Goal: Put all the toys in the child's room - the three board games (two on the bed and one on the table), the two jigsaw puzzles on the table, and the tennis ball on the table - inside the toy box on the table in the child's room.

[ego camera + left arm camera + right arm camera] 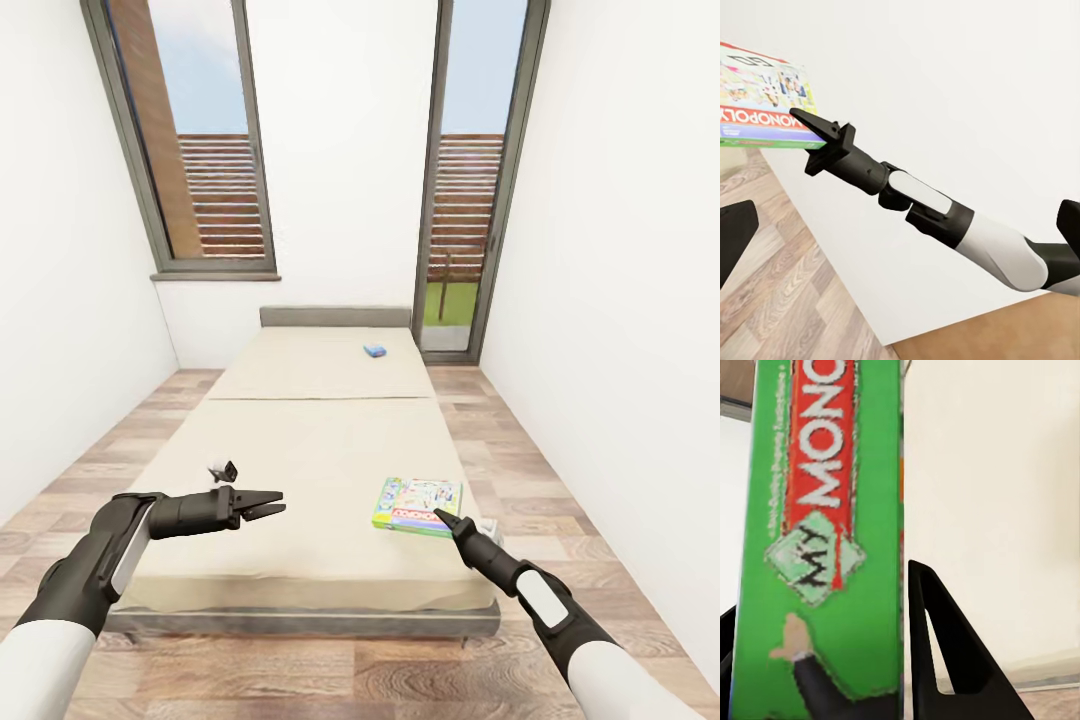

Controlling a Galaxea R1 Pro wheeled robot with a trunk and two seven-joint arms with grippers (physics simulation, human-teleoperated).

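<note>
Board game [417, 505] is held up above the bed's [300, 470] front right corner; our right gripper [446, 520] is clenched on its near edge. Left gripper [268, 503] hovers, seemingly released.

far blue item [376, 350] on the bed [300, 470]: too small to identify | board game [825, 540]: cut off by right wrist view's edges, title partly lost
</note>
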